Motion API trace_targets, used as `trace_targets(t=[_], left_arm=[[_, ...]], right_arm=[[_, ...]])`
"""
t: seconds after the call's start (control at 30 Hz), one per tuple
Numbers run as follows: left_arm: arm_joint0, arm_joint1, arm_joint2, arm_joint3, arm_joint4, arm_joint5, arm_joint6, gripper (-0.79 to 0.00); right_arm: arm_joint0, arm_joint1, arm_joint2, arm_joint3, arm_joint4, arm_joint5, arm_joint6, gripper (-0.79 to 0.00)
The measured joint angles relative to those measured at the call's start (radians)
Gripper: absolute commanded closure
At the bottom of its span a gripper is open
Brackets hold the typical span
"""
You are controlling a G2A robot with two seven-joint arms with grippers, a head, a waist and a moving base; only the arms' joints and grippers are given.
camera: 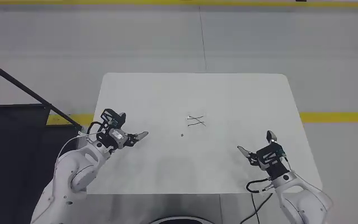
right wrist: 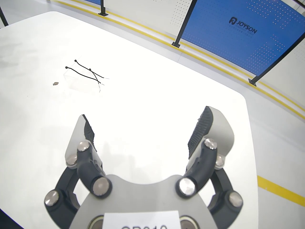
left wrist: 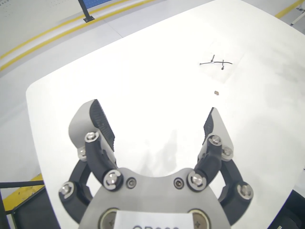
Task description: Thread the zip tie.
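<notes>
Crossed zip ties [camera: 196,120] looked light, floppy, best pinched near a head. Left gripper [camera: 133,126] at eight o'clock, right gripper [camera: 256,141] at four, both gaped empty.

White table with rounded corners, a few small things at its middle

The table [camera: 168,168] has a plain white top that is bare over most of its surface. About its centre, a little toward the far side, a small cluster of thin black zip ties [camera: 196,120] lies flat, crossed over one another and touching. Just beside them, to the near left and apart from them, sits a tiny brownish speck [camera: 182,134]; what it is cannot be told.
</notes>
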Motion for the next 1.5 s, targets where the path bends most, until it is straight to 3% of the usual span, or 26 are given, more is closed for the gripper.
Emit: trace_targets(t=[0.13,0.4,0.5,0.93,1.13,1.23,1.5], left_arm=[[-0.09,0.0,0.054,0.059,-0.131,-0.065,-0.129,-0.785],[-0.346,-0.015,0.207,0.153,-0.399,0.021,-0.455,-0.785],[-0.388,-0.016,0.239,0.155,-0.386,0.029,-0.477,-0.785],[-0.389,-0.013,0.25,0.133,-0.324,-0.001,-0.44,-0.785],[-0.38,-0.009,0.284,0.066,-0.03,0.017,-0.288,-0.785],[-0.387,-0.012,0.321,0.075,0.044,0.014,-0.231,-0.785],[-0.484,-0.041,0.431,0.15,-0.143,0.137,-0.424,-0.785]], right_arm=[[0.005,0.0,-0.004,0.005,0.0,-0.006,-0.002,-0.785],[0.013,-0.001,-0.02,0.009,-0.03,-0.008,0.002,-0.785],[0.015,-0.001,-0.024,0.011,-0.032,-0.005,0.006,-0.785],[0.015,-0.002,-0.022,0.012,-0.021,0.007,0.017,-0.785],[0.017,-0.003,-0.025,0.015,-0.016,0.002,0.009,-0.785],[0.016,-0.003,-0.025,0.016,-0.015,-0.001,0.008,-0.785],[0.017,-0.003,-0.025,0.017,-0.016,-0.001,0.008,-0.785]])
